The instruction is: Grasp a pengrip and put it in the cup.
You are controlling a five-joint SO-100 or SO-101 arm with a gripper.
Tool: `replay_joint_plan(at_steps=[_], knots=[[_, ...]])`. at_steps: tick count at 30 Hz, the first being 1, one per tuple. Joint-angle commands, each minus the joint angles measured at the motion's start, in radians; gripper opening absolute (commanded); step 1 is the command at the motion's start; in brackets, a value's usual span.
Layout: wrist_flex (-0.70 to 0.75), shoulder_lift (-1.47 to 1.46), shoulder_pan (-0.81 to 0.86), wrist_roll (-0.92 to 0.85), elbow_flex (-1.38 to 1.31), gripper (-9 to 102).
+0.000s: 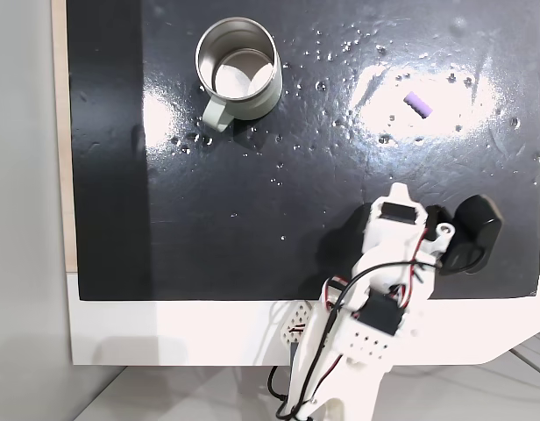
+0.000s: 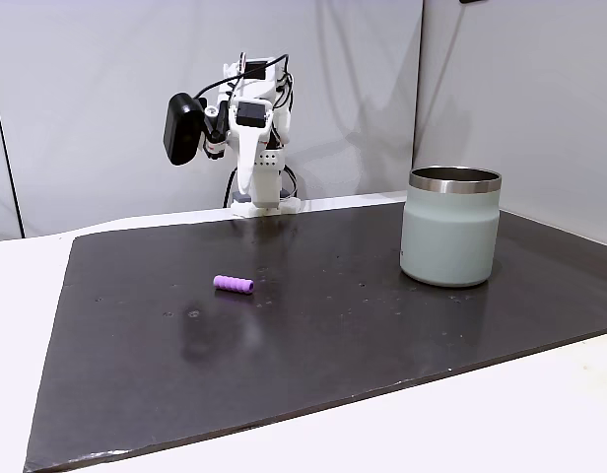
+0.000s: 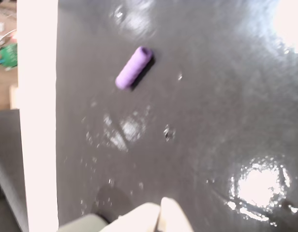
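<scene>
Wrist view: the pengrip [image 3: 133, 68] is seen lying on its side in the upper left of the frame, on the dark mat [image 3: 212, 121], tilted diagonally. The hand [image 3: 159, 215] is glimpsed at the bottom edge, its pale tips pressed narrowly together, nothing held. In a fixed view the arm [image 1: 388, 263] is folded back at lower right, well apart from the pengrip [image 1: 418, 104] at upper right; the cup [image 1: 238, 70] is stood at upper left. For a clean grasp, the fingers would best be opened first, then turned across the tube's short axis before descent.
</scene>
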Motion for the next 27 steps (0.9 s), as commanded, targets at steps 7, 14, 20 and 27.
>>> replay_joint_plan(at_steps=[7,14,20,27], knots=[[-0.002,-0.693,0.129,0.121,-0.511,0],[0.052,-0.925,0.161,0.155,-0.752,0],[0.104,-1.065,0.16,0.193,-0.913,0],[0.141,-1.126,0.115,0.236,-0.983,0]])
